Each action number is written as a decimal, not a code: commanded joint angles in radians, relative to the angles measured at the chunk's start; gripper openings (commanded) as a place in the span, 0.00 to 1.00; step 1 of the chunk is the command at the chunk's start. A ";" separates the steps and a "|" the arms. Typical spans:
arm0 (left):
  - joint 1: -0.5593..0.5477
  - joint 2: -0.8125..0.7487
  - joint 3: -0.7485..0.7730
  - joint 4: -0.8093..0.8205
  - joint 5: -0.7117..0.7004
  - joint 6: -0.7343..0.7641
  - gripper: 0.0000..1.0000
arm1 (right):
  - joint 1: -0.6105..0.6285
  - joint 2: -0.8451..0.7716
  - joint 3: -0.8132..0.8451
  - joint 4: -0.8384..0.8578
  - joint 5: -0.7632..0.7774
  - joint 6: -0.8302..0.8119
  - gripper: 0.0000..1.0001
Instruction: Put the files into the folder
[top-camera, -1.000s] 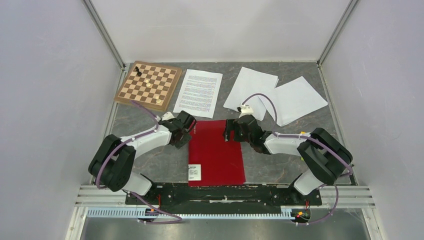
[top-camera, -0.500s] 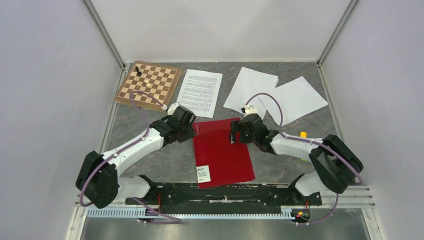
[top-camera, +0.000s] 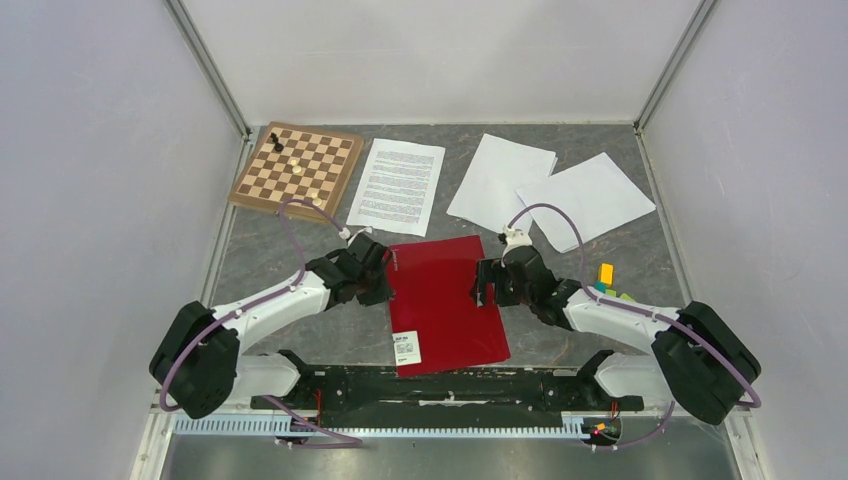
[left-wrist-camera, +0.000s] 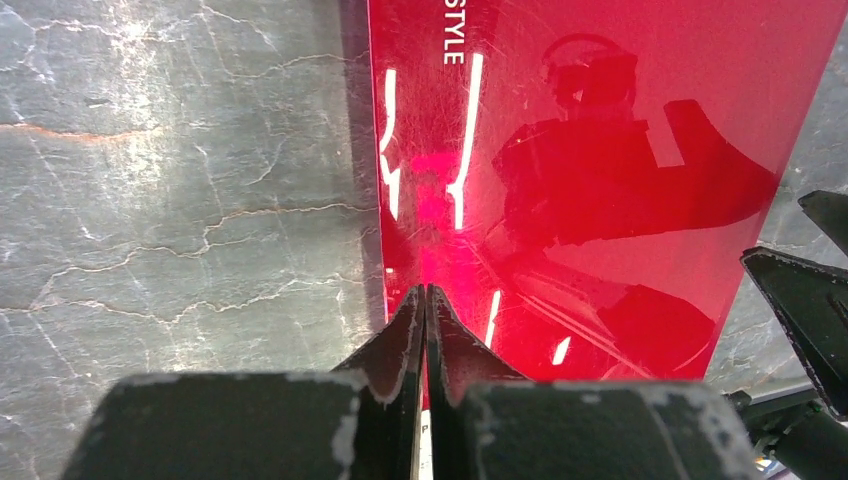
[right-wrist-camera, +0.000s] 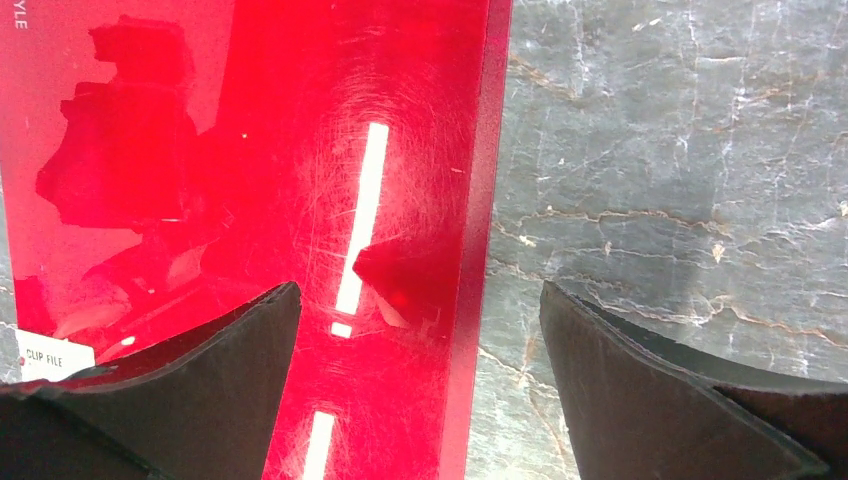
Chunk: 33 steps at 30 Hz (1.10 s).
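Observation:
The red folder (top-camera: 440, 300) lies closed and flat on the table, its white label (top-camera: 407, 347) at the near left corner. My left gripper (top-camera: 383, 278) is shut, its tips (left-wrist-camera: 425, 292) on the folder's (left-wrist-camera: 600, 120) left edge. My right gripper (top-camera: 487, 285) is open and empty. In the right wrist view it (right-wrist-camera: 420, 290) straddles the folder's (right-wrist-camera: 300, 120) right edge, one finger over the cover, one over the table. The files lie behind the folder: a printed sheet (top-camera: 397, 185) and two blank sheets (top-camera: 500, 180) (top-camera: 590, 200).
A brown-and-white chessboard (top-camera: 297, 170) with a few pieces sits at the back left. Small yellow and green blocks (top-camera: 606, 274) lie by the right arm. Grey walls close in the marble table (top-camera: 330, 330) on three sides.
The folder has slid right and turned a little, its label nearer the middle. Both arms have stretched out; the right gripper moved right and nearer along the folder's right edge.

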 joint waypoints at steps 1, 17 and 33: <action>-0.005 0.011 -0.014 0.050 0.007 0.039 0.05 | 0.009 -0.023 -0.015 0.007 -0.006 0.015 0.93; -0.005 0.050 -0.033 0.004 -0.091 0.016 0.02 | 0.032 -0.013 -0.003 0.000 0.010 0.012 0.93; -0.005 0.142 -0.046 0.009 -0.142 -0.016 0.02 | 0.056 -0.043 0.007 -0.018 -0.001 -0.007 0.94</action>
